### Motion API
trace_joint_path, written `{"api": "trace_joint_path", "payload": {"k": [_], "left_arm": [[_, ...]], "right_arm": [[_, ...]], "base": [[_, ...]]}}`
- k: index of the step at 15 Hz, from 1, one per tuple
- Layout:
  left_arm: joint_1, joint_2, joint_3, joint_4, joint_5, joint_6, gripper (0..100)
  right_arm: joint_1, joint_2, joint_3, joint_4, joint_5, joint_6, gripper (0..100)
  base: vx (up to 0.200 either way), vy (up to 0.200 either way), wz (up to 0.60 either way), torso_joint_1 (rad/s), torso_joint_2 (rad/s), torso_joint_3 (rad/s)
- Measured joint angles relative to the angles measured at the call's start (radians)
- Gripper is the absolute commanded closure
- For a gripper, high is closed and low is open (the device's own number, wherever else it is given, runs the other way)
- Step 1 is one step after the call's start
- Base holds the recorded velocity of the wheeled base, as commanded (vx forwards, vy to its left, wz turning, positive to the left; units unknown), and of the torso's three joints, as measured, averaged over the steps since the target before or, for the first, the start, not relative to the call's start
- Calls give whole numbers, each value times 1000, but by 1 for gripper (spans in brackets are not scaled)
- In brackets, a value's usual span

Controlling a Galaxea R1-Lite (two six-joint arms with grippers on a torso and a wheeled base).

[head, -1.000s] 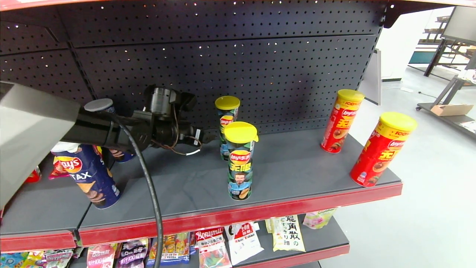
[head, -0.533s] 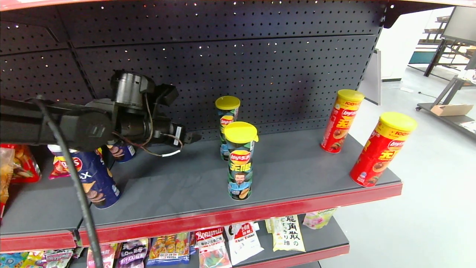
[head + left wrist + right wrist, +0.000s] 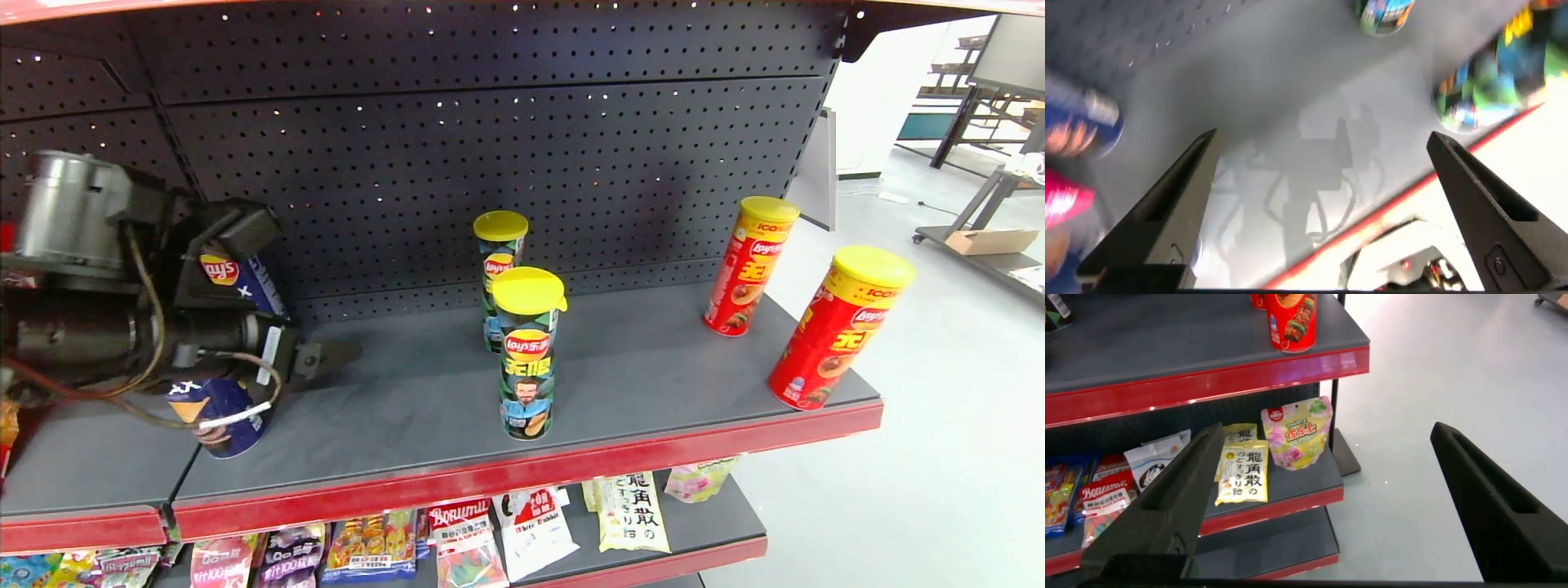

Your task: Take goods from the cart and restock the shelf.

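Head view: the left end effector [image 3: 331, 357] hovers level over the shelf's [image 3: 408, 408] left end, jaws apart, beside a blue can [image 3: 224, 412]. The right end effector [image 3: 1327, 429] is likewise apart. A red can [image 3: 841, 327] stands at the shelf's front right corner.

ctr cans [image 3: 528, 351] front/back on shelf [image 3: 408, 425] | R cans [image 3: 839, 327] | L gripper [image 3: 333, 357] nr L cans [image 3: 220, 408]

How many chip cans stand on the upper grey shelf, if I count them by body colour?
Green cans: 2
Red cans: 2
Blue cans: 2, the front one partly hidden by the left arm
Total: 6
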State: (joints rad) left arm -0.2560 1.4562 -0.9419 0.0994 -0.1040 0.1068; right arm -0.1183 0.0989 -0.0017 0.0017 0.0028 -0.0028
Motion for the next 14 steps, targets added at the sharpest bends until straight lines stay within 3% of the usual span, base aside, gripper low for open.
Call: {"api": "trace_joint_path", "payload": {"k": [8,12,14], "left_arm": [[115,-657,401,8,-54,26,0],[229,-980,601,11,-89,-2,0],[270,-1124,674,14,-74,-7,0]], "right_arm": [[0,0,0,0,0,0,0],[0,0,0,0,0,0,0],[0,0,0,0,0,0,0]], "base": [[0,0,0,0,0,0],[0,0,0,0,0,0],[0,0,0,0,0,0]]}}
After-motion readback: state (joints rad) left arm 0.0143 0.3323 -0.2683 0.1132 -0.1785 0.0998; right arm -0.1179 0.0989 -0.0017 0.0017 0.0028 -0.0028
